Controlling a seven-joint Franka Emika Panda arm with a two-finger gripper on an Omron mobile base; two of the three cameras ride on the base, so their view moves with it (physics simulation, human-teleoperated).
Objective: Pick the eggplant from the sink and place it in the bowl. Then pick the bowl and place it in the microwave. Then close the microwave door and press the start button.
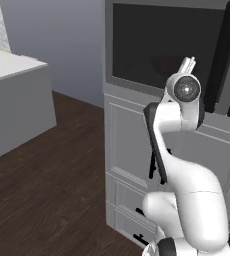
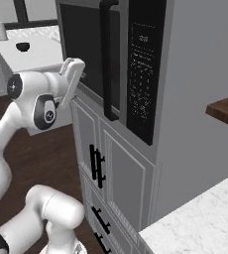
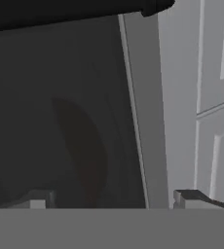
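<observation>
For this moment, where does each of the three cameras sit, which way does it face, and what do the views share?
Left base view: behind the arm, to its left, facing the microwave door; the arm rises at lower right.
Right base view: behind the arm, to its right, facing the door's handle and the black panel; the arm rises at lower left.
Hand view: on the hand, close to the door glass; open gripper at the bottom.
Shared: all three show the shut door.

Soft, even rendered light; slightly blurry, dim hand view.
</observation>
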